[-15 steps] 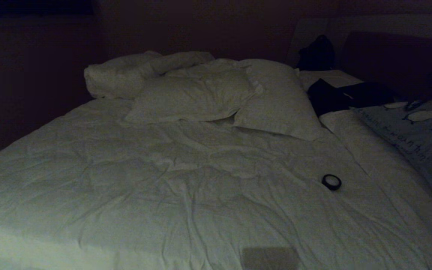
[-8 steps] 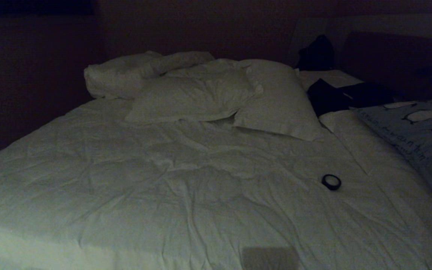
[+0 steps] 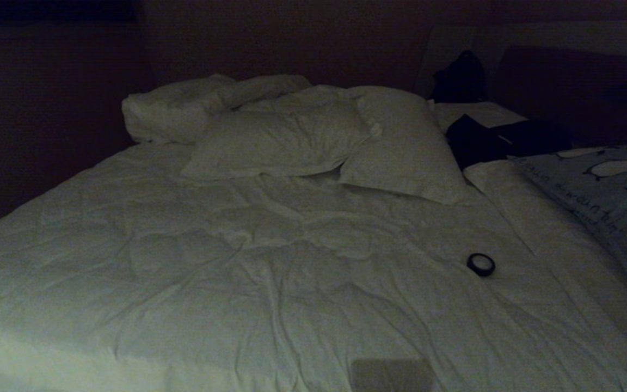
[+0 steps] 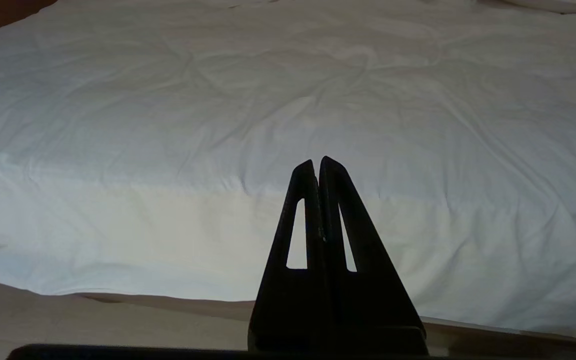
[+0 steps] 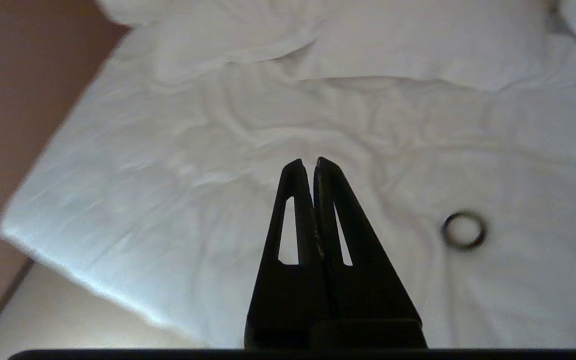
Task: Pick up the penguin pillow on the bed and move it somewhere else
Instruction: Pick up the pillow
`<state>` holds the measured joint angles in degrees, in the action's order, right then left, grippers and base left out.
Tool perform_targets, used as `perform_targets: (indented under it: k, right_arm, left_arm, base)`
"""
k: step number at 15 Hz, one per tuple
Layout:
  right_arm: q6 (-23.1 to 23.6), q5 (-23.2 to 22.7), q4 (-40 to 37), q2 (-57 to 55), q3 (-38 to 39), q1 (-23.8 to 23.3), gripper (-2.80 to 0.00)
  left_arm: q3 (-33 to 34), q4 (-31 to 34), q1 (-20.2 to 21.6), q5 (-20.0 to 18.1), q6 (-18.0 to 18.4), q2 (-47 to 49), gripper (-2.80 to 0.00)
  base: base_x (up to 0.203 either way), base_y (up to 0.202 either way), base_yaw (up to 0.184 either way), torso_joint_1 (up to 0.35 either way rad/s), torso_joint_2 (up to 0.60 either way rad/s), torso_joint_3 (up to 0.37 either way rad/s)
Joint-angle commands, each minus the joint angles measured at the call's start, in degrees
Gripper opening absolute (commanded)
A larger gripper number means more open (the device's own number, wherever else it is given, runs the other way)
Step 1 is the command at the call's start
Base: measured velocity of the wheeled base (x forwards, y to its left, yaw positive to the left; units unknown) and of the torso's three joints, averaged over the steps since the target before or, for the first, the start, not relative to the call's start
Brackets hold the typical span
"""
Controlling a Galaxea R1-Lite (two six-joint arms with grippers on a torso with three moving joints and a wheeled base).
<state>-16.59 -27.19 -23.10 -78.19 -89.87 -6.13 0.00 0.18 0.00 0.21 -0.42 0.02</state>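
Your right gripper point(image 5: 308, 162), fingers pressed together and empty, hovers over the wrinkled white bed point(image 3: 237, 272); the grey-blue penguin pillow point(image 3: 607, 190) lies at its right edge. A small black ring point(image 5: 463, 230) nearby risks being snagged.

The penguin pillow point(image 3: 613, 198) runs off the right edge of the head view, so only part of its print and lettering shows, the words too dim to read. Dark things point(image 3: 501, 139) at the upper right are too murky to identify. The small dark ring point(image 5: 463, 230) looks blurred in the right wrist view. The bed point(image 3: 270, 283) is cut off at the bottom edge
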Motion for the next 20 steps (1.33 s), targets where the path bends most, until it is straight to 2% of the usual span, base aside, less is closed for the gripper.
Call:
perform_targets:
  k: [1,4,9,13,18,20]
  right_arm:
    - [-1.57,0.77,-10.1,9.55,1.79,0.48,-2.8]
    - [-4.1,3.07,-11.69,17.95,8.57,0.52,-2.8]
    - [-4.27,4.59,-12.14,34.66,24.01,0.58,-2.8]
    - [-4.21,2.36,-13.15,41.19,33.61,0.67,-2.8]
    - [-4.5,-0.93,-13.77,50.12,39.23,1.0,-2.8]
    - [-4.53,-1.51,-13.67,55.09,40.83,3.06,-2.8]
  left_arm:
    - [0.09,-0.01,-0.03,0.0,-0.02,-0.02,-2.8]
    - [0.09,-0.01,0.0,0.02,-0.02,-0.02,-2.8]
    - [0.09,-0.01,0.0,0.01,-0.02,-0.02,-2.8]
    - [0.09,-0.01,0.0,-0.03,-0.02,-0.02,-2.8]
    - [0.09,-0.01,0.0,-0.03,-0.02,-0.02,-2.8]
    - [0.09,-0.01,0.0,0.0,-0.02,-0.02,-2.8]
  base:
    - [0.0,0.0,0.0,0.0,0.0,0.0]
    - [0.0,0.0,0.0,0.0,0.0,0.0]
    - [0.0,0.0,0.0,0.0,0.0,0.0]
    - [0.0,0.0,0.0,0.0,0.0,0.0]
    - [0.0,0.0,0.0,0.0,0.0,0.0]
    - [0.0,0.0,0.0,0.0,0.0,0.0]
